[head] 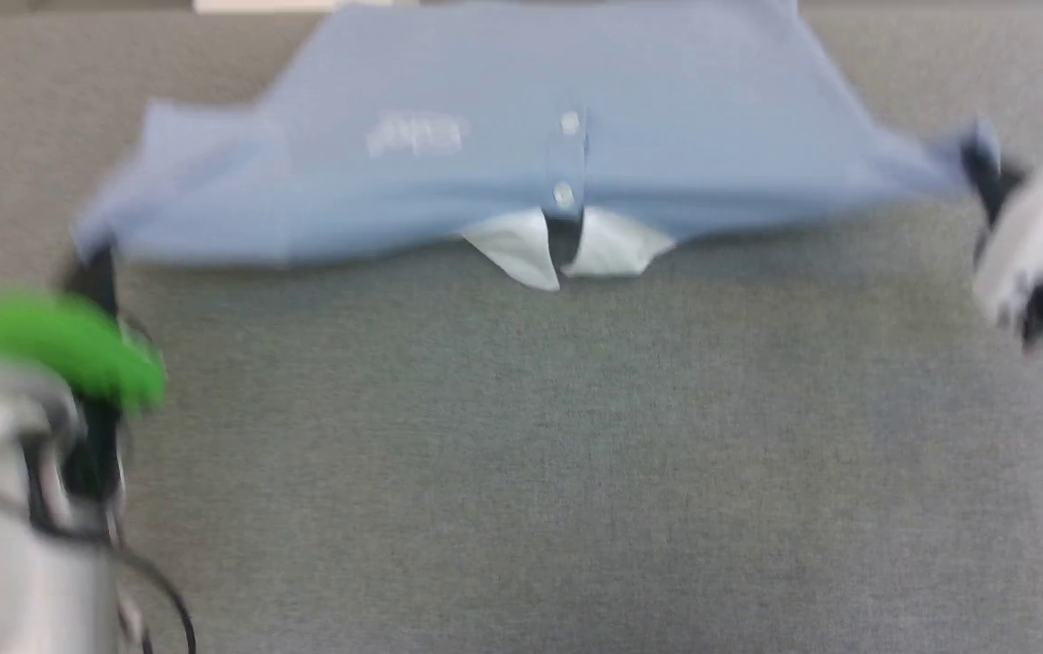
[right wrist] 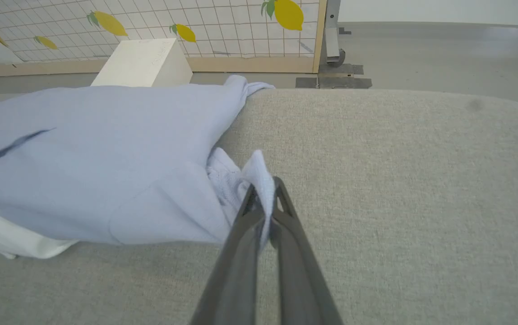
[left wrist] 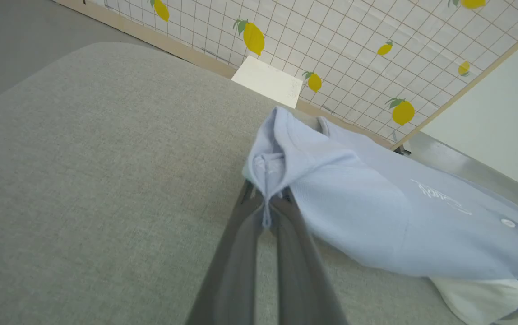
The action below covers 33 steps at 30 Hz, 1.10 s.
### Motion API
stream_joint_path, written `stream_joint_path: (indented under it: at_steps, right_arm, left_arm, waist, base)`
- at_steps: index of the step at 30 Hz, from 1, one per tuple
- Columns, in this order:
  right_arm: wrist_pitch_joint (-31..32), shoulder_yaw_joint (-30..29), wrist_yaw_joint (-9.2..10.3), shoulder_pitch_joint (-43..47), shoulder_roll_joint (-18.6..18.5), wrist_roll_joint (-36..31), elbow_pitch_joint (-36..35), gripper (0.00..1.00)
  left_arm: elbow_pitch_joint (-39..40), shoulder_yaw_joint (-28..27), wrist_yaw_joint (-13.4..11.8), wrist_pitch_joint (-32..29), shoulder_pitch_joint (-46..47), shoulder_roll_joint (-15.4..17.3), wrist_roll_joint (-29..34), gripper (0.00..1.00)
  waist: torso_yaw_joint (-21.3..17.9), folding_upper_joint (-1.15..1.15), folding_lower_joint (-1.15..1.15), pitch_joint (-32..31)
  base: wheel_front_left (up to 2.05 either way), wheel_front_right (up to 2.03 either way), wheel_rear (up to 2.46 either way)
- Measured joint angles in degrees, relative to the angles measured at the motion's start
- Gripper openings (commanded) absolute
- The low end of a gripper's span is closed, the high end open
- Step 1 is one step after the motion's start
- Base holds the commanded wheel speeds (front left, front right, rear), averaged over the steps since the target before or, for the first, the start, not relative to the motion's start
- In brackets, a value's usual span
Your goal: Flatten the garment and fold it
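2 grippers were clamped on the light blue polo shirt (head: pixel 521 154). The L gripper (left wrist: pixel 265 205) pinched 1 sleeve's edge at its fingertips, and the R gripper (right wrist: pixel 265 212) pinched the opposite sleeve. The shirt was stretched btwn them, front up, over the grey fabric surface (head: pixel 576 454). The white collar (head: pixel 567 245) sat about midway btwn the 2. The script logo (head: pixel 417 134) lay toward the L gripper's side of the buttons. Head view was blurred.

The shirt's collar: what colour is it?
White. The collar of the light blue knit polo shirt shows best in the head view.
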<state>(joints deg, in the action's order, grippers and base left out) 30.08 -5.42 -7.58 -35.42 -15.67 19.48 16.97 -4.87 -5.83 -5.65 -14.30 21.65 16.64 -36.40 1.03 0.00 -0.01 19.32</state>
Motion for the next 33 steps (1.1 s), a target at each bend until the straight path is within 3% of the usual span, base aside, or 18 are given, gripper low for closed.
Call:
stream_joint_path:
  at_steps: [8,14,23,30,31,32,33]
  right_arm:
    - [3.6,-6.0,0.00,22.0,5.2,-0.3,-11.7,0.00]
    - [6.8,-8.7,0.00,31.7,8.5,-3.9,-17.7,0.00]
    - [12.1,-12.6,0.00,40.9,11.7,-9.1,-19.1,0.00]
    - [9.7,-14.9,-0.02,42.0,12.5,-10.6,-15.8,0.00]
    - [9.1,-15.0,-0.02,42.0,12.5,-10.2,-15.4,0.20]
    - [8.5,-14.9,-0.02,42.0,12.5,-9.7,-15.0,0.47]
    - [8.0,-14.9,-0.02,42.0,12.5,-9.1,-14.7,0.93]
  left_arm:
    - [8.4,-1.6,-3.8,-6.4,-23.5,-1.1,-1.4,0.00]
    - [11.7,-1.7,-5.1,-10.1,-34.3,-3.0,-2.9,0.00]
    - [12.5,-0.2,-5.5,-12.3,-41.5,-5.7,-5.3,0.00]
    - [9.9,0.5,-4.8,-8.4,-41.3,-6.6,-4.5,0.00]
    - [9.8,0.5,-4.4,-7.9,-41.2,-6.9,-4.6,0.00]
    - [9.7,0.6,-4.0,-7.5,-41.1,-7.0,-4.6,0.00]
    - [9.7,0.6,-3.9,-7.1,-41.0,-7.0,-4.6,0.00]
  waist:
    - [1.8,0.00,0.00,-6.8]
    - [3.3,0.00,0.00,-9.3]
    - [4.0,0.00,0.00,-9.8]
    - [4.0,0.00,0.00,-10.3]
    - [4.0,0.00,0.00,-10.4]
    - [4.0,0.00,0.00,-10.5]
    - [4.1,0.00,0.00,-10.6]
  base:
    - [0.00,0.00,0.00]
    - [0.00,0.00,0.00]
    - [0.00,0.00,0.00]
    - [0.00,0.00,0.00]
    - [0.00,0.00,0.00]
    - [0.00,0.00,0.00]
    - [0.00,0.00,0.00]
